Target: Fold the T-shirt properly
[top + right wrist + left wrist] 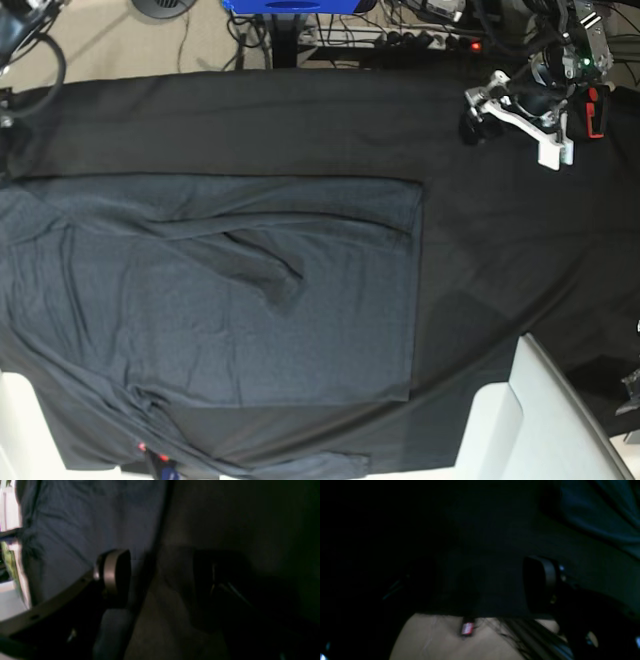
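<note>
Finding the T-shirt (215,290) lying spread flat on the cloth (500,250), creasing diagonally across the middle. Straddling the shirt's edge with the right gripper (165,577): holding one finger (116,576) over the shirt and the other just off it, over cloth, keeping the jaws wide apart and gripping nothing. Reaching in with the bent left arm (530,115), well apart from the shirt on its right, hanging the left gripper (478,115) low over cloth. Showing both fingers in the dark, parted wide.

Your table: black cloth (500,230) over it.
On the cloth you have one slate-grey T-shirt (210,300), spread flat, left of centre.
</note>
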